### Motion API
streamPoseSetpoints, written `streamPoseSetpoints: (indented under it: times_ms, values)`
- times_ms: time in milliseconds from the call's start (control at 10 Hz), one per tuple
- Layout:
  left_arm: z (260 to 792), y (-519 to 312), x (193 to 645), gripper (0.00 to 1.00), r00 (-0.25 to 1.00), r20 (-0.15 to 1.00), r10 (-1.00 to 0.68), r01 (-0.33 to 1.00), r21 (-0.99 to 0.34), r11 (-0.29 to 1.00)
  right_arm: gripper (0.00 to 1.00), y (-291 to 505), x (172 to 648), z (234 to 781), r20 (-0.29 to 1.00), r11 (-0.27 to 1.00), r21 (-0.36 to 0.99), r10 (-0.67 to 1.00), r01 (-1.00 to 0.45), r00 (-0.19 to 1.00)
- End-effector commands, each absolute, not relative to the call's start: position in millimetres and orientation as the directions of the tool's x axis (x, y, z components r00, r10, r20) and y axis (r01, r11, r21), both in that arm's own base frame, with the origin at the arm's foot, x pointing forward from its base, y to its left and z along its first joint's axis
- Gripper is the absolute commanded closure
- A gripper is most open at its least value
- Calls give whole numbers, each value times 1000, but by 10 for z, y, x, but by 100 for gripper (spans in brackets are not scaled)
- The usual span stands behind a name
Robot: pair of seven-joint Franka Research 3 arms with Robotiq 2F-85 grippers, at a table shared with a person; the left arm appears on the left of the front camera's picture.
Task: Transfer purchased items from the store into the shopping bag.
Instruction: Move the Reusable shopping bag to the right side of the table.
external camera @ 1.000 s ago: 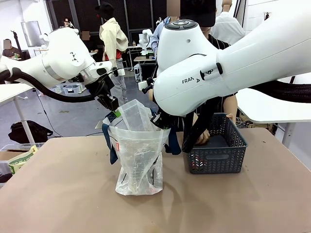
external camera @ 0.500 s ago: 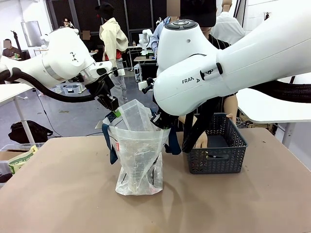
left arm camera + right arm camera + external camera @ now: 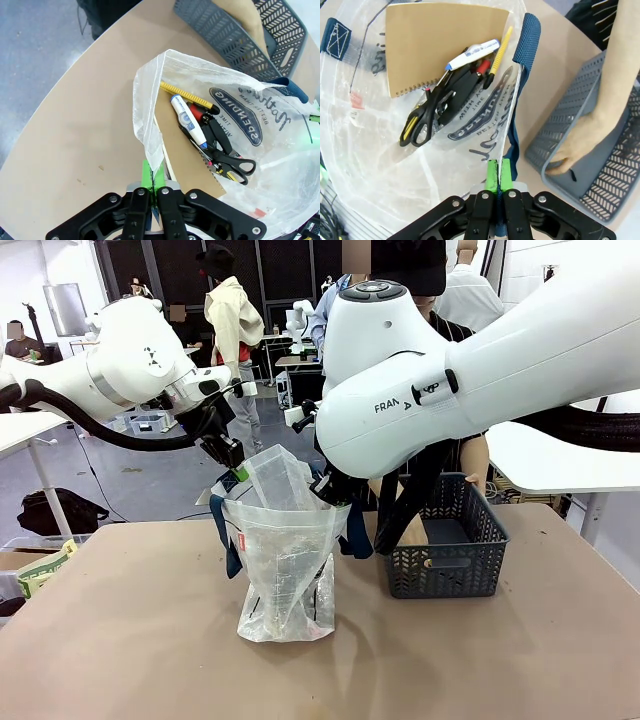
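One each: shopping bag, basket, notebook, scissors, yellow pencil, white pen.

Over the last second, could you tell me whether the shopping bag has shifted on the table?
No. The shopping bag stands where it did, its base at the same place on the table.

the shopping bag is stood on the bench, left of the middle, and the basket is set just beside it on the right. the bag's rim is pinched at its left side by the left hand and at its right side by the right hand, both held above the bench. inside the bag the purchased items are gathered together: scissors, a pen and a pencil are laid against a notebook. a person's hand is placed inside the basket.
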State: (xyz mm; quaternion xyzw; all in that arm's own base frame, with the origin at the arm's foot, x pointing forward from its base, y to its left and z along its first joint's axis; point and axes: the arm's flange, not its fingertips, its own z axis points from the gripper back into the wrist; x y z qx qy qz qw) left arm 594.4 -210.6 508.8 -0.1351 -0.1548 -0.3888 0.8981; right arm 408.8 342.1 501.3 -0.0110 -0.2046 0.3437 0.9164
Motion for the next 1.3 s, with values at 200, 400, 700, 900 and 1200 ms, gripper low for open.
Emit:
streamPoseSetpoints:
  times_ms: [200,400,700,900,1200]
  values:
    - [5088,-2079,5911,100,650,387,-653,736,-110,668,100,3408,4082,5023,371,763,-154,633,-627,679]
    - [5088,-2079,5911,100,650,387,-653,736,-110,668,100,3408,4082,5023,371,763,-154,633,-627,679]
    - [5088,-2079,5911,100,650,387,-653,736,-110,668,100,3408,4082,5023,371,763,-154,633,-627,679]
    - [5088,-2079,5911,100,650,387,-653,736,-110,668,100,3408,4082,5023,371,763,-154,633,-627,679]
    - [5088,-2079,5911,100,650,387,-653,736,-110,668,100,3408,4082,5023,371,763,-154,633,-627,679]
